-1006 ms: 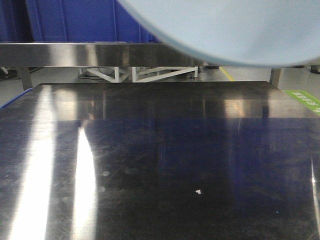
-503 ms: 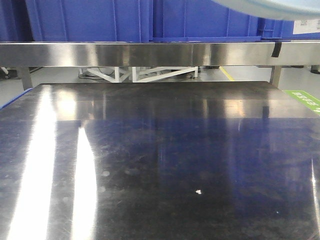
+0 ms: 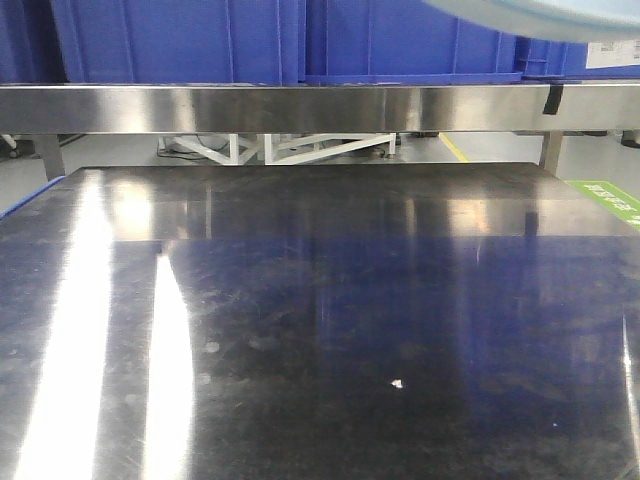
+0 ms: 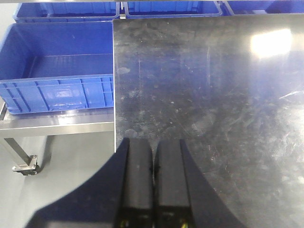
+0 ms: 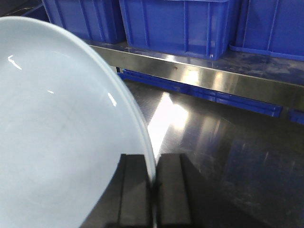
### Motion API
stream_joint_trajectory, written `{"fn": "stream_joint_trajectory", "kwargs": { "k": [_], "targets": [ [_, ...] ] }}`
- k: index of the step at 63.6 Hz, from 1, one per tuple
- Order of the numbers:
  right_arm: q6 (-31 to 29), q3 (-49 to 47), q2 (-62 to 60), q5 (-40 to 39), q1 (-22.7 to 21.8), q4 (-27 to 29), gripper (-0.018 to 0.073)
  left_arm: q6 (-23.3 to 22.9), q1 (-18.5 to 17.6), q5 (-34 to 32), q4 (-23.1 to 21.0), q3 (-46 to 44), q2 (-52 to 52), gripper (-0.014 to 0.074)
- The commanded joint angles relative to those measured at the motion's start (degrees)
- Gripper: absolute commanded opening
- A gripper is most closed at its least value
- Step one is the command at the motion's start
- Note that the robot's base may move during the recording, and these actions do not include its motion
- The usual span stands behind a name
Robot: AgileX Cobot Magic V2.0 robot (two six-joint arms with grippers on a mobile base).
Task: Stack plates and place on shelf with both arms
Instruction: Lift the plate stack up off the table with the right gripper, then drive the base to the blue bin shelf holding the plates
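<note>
A glossy pale blue-white plate (image 5: 57, 128) fills the left of the right wrist view, tilted on edge above the dark steel tabletop (image 5: 228, 156). My right gripper (image 5: 153, 159) is shut on its rim, one finger on each side. In the front view only the plate's lower edge (image 3: 540, 15) shows at the top right, in front of the crates. The shelf's brushed steel front rail (image 3: 300, 108) runs across the back of the table, and shows as well in the right wrist view (image 5: 213, 78). My left gripper (image 4: 153, 142) is shut on nothing, over the table's left edge.
Blue plastic crates (image 3: 180, 40) stand in a row on the shelf behind the rail. Another blue crate (image 4: 57, 71) sits on a lower steel stand to the left of the tabletop (image 4: 213, 95). Grey floor shows below that stand.
One second ago the plate covered the upper right of the front view. It has since risen, leaving only its lower edge in view. It has barely moved in the last half second.
</note>
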Motion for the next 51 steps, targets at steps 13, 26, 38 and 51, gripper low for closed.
{"fn": "stream_joint_trajectory", "kwargs": {
  "k": [13,26,38,51],
  "targets": [
    [-0.1,-1.6,-0.1,-5.3,0.0,1.3,0.0057,-0.6,0.0,-4.2,0.0,-1.7,0.1,0.0084],
    [-0.1,-1.6,-0.1,-5.3,0.0,1.3,0.0057,-0.6,0.0,-4.2,0.0,-1.7,0.1,0.0084],
    [-0.1,-1.6,-0.1,-5.3,0.0,1.3,0.0057,-0.6,0.0,-4.2,0.0,-1.7,0.1,0.0084],
    [-0.1,-1.6,-0.1,-5.3,0.0,1.3,0.0057,-0.6,0.0,-4.2,0.0,-1.7,0.1,0.0084]
  ]
}}
